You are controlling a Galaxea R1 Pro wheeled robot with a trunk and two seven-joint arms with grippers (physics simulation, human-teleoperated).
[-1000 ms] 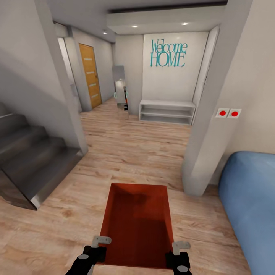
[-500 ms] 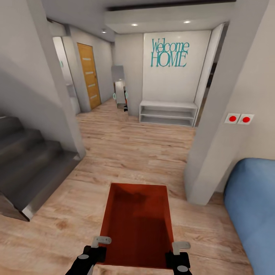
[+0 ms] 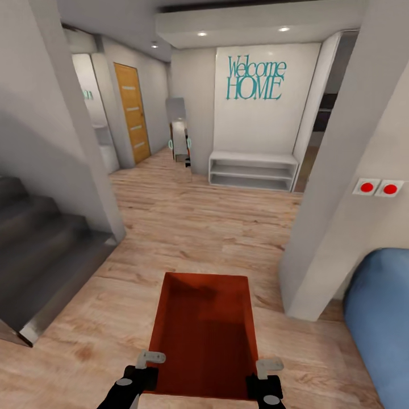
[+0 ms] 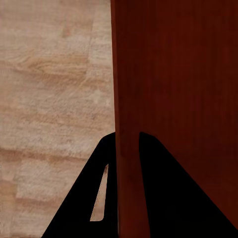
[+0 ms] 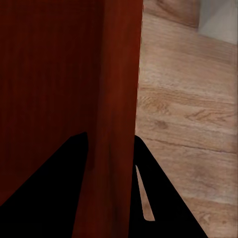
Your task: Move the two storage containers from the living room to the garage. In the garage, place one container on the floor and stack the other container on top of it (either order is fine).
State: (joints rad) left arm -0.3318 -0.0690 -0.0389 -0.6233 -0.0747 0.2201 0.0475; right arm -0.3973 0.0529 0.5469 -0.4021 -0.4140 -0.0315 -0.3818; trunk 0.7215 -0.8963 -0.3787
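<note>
The orange-red storage container (image 3: 204, 332) hangs level in front of me above the wood-plank floor (image 3: 187, 221), carried by its two long walls. My left gripper (image 3: 146, 369) pinches the left wall and my right gripper (image 3: 266, 375) pinches the right wall, a finger on each side. It looks rigid, smooth and light; I judge the thin rims could slip, so an even two-sided hold suits it. Grey stairs (image 3: 40, 255) rise at left.
</note>
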